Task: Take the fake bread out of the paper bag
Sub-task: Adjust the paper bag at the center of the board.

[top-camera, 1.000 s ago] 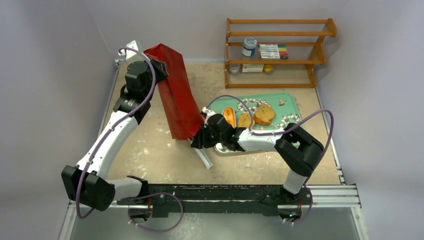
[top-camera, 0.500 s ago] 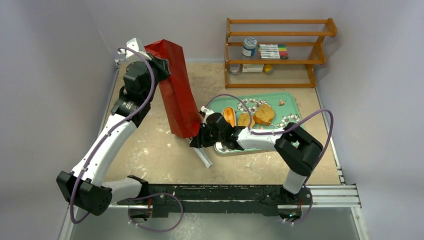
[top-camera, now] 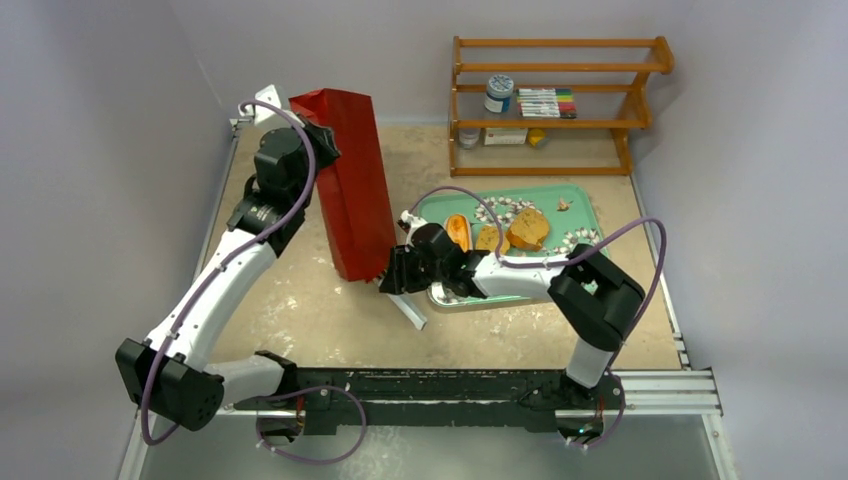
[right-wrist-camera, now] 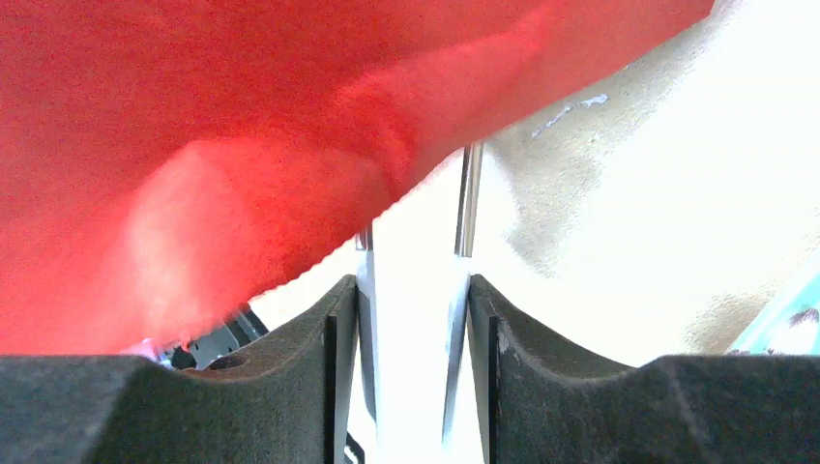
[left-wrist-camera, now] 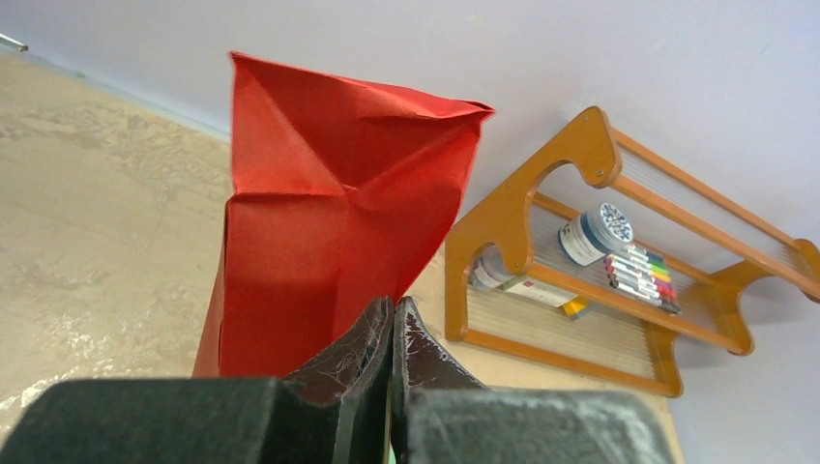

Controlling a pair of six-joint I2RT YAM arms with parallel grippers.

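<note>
1. Red glossy paper bag point(top-camera: 355, 185): light, thin, crease-prone; held tilted, mouth-down at worktop point(top-camera: 300, 300), upper end pinched in closed left end effector point(left-wrist-camera: 395, 338).
2. Right end effector point(top-camera: 391, 279) clamped on metal tongs point(top-camera: 411, 312) beside bag's mouth.
3. Fake bread point(top-camera: 527, 228) on tray point(top-camera: 585, 195): probably light, rigid; grip across the middle.

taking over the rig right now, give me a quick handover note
Left gripper: shut on the upper end of the paper bag, holding it up, slightly tilted, lower end near the table.
Right gripper: shut on the metal tongs, right beside the bag's lower end.
Done: three fake bread pieces lie on the green tray: an orange roll and two brown pieces.
Left: the bag's inside is not visible, so check it and take out any bread that remains.
</note>
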